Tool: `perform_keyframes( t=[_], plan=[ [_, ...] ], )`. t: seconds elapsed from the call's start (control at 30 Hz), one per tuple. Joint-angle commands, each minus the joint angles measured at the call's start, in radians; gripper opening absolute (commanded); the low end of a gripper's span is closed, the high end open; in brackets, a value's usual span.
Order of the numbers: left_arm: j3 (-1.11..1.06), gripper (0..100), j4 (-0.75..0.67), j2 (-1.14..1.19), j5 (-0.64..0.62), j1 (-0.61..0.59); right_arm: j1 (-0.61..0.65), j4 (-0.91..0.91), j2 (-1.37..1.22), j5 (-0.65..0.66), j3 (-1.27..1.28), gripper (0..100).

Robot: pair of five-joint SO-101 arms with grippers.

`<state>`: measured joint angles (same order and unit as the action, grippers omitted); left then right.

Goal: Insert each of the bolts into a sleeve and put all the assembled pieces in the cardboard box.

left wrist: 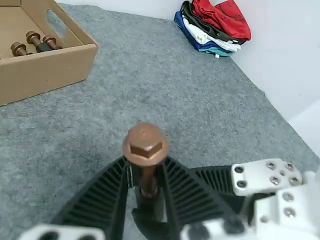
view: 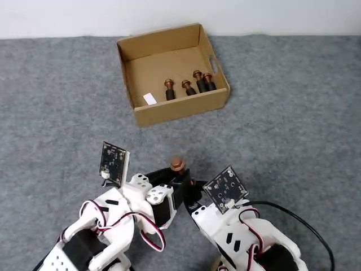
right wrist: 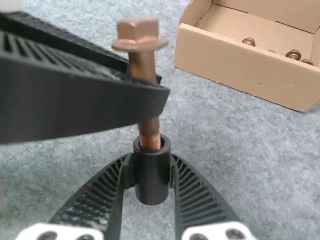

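Two arms meet near the front edge of the grey surface [view: 293, 130]. The left end effector [left wrist: 145, 172] is closed on a copper bolt [left wrist: 145, 145], held upright w/ head up. The right end effector [right wrist: 150, 162] is clamped round a black sleeve [right wrist: 151, 182] directly below, so shank & bore line up. The bolt tip sits just inside the sleeve mouth, prob. not fully seated. The box [view: 180, 110], w/ four finished pieces [view: 189, 86], stands toward the far edge. Room to carry the pair there looks ample.
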<state>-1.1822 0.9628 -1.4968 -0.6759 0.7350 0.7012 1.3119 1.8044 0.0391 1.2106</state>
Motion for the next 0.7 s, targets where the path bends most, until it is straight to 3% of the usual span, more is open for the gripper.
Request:
perform_keyframes(
  t=[0.0,0.13,0.33,0.67],
  plan=[
    [-0.021,0,0.003,-0.008,0.0,0.009,-0.01,-0.047,0.004,0.005,-0.029,0.8],
    [-0.105,3,0.006,-0.011,0.023,0.014,-0.01,-0.088,0.001,0.006,-0.029,0.8],
    [-0.143,26,0.043,-0.008,0.117,0.009,-0.01,-0.088,0.001,0.006,-0.029,0.8],
    [0.143,27,0.212,-0.006,0.18,-0.152,-0.019,-0.088,0.001,0.0,-0.023,0.8]
  ],
)
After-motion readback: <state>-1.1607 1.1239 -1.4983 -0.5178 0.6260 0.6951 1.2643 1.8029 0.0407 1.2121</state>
